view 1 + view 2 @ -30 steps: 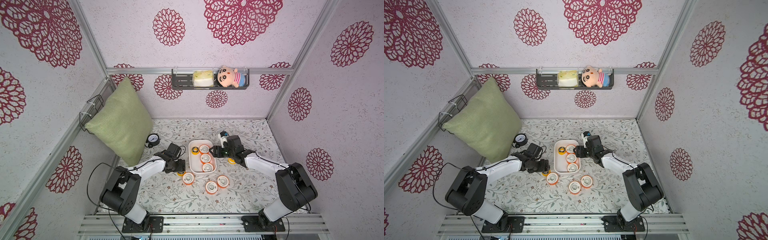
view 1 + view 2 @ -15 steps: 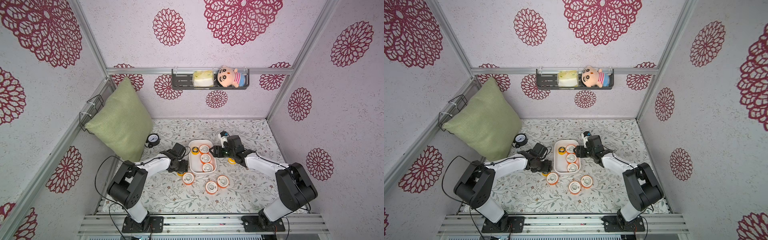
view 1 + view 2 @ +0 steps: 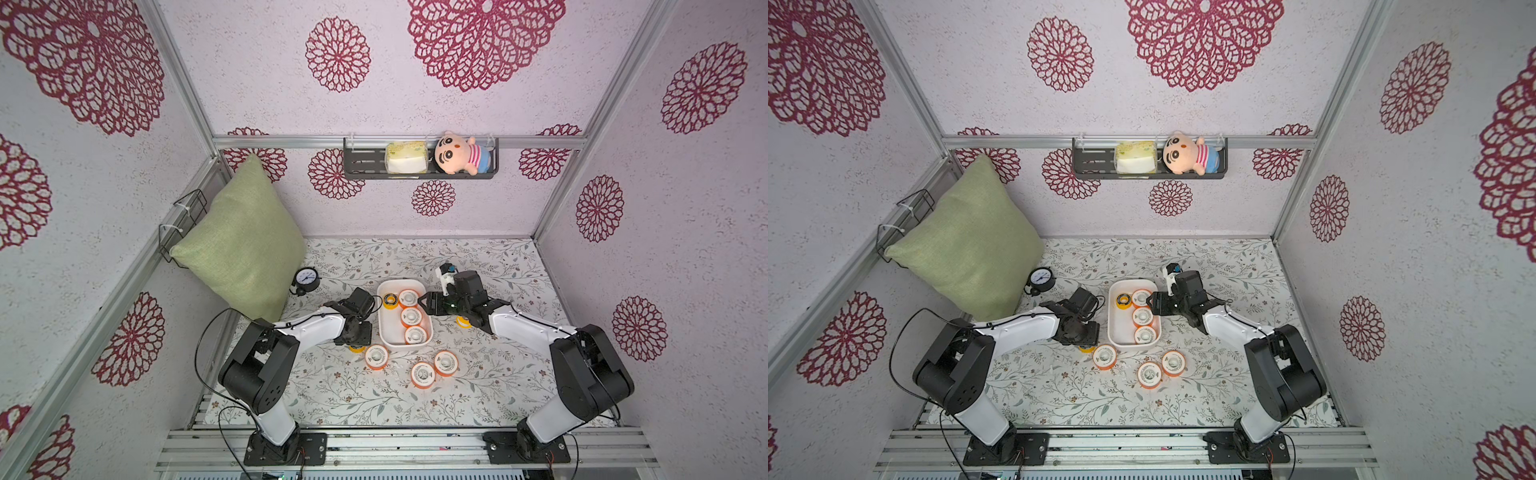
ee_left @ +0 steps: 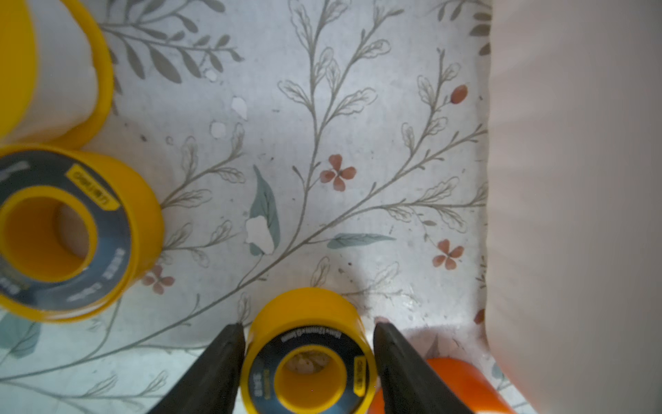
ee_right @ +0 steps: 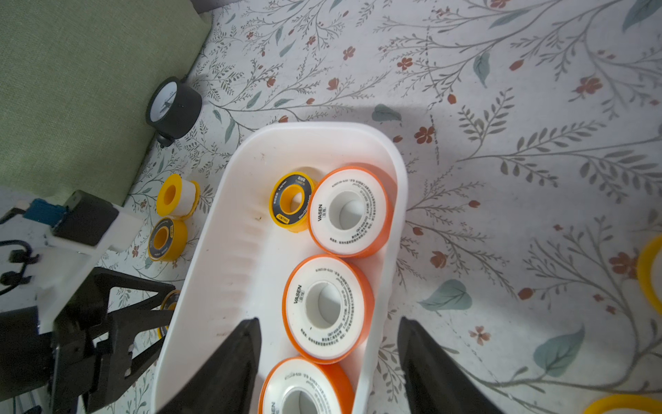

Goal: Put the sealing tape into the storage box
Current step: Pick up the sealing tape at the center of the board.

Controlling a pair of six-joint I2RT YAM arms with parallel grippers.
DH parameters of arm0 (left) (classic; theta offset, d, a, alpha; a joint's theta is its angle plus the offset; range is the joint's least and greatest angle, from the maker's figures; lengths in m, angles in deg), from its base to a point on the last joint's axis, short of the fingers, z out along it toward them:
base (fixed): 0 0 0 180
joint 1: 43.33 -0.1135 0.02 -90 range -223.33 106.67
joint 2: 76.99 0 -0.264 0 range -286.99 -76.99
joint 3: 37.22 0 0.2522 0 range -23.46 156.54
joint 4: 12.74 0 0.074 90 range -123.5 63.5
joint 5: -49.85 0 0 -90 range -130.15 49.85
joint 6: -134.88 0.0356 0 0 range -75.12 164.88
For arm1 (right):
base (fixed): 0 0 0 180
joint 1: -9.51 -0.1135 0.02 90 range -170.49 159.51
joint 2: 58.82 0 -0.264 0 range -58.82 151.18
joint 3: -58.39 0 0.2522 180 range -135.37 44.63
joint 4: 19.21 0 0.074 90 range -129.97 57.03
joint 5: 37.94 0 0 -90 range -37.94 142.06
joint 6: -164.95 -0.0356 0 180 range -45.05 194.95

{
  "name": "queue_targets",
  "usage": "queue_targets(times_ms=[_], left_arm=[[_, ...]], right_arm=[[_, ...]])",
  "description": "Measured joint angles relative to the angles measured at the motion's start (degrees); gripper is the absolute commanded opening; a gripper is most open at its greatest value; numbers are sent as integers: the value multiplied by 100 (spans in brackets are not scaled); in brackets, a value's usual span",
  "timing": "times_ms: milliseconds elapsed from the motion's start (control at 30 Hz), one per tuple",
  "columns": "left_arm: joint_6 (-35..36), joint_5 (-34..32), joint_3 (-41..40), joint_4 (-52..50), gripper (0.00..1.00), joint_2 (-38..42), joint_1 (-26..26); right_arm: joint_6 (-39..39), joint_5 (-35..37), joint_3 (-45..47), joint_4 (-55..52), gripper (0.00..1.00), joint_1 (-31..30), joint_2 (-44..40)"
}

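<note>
Floral tablecloth (image 3: 332, 399), pink patterned walls, a green cushion (image 3: 245, 245) in the corner. In both top views the storage box (image 3: 385, 330) sits mid-table between the two arms. Four spools of sealing tape lie in it: three orange spools (image 3: 411, 317) in a row and a black-faced yellow one (image 3: 390, 301) at the far end. Three more orange ones (image 3: 1149, 374) lie on the cloth nearer the robot's base. The left gripper (image 3: 354, 338) is down low, just beside the box wall.

Left wrist view, and there's the target: a small yellow spool (image 4: 310, 362), black face up, sits between the jaws with both fingers (image 4: 215, 369) right against its rim. Whether they bear on it yet I cannot tell. Two further yellow spools (image 4: 61, 233) lie beyond it.

Right wrist view: the right gripper (image 5: 327, 319) hangs wide and empty above the box, one finger over the inside, one outside the wall, touching nothing.

So the step in hand looks like the left arm's pick of that yellow spool. The next move, as I read it, calls for a firm pinch and a straight lift clear of the neighbouring orange spool (image 4: 473, 387) just beside it. Then over the rim and into the bare side of the box — with the right gripper kept out of the path.
</note>
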Motion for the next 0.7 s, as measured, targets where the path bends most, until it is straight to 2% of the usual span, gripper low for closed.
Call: queue_targets(times_ms=[133, 300, 700], left_arm=[[0, -31, 0, -31, 71, 2, 0], [-9, 11, 0, -68, 74, 52, 2], [-68, 9, -31, -284, 66, 76, 2]], right_arm=[[0, -4, 0, -2, 67, 0, 44], [-2, -15, 0, -2, 67, 0, 57], [-9, -44, 0, -2, 67, 0, 129]])
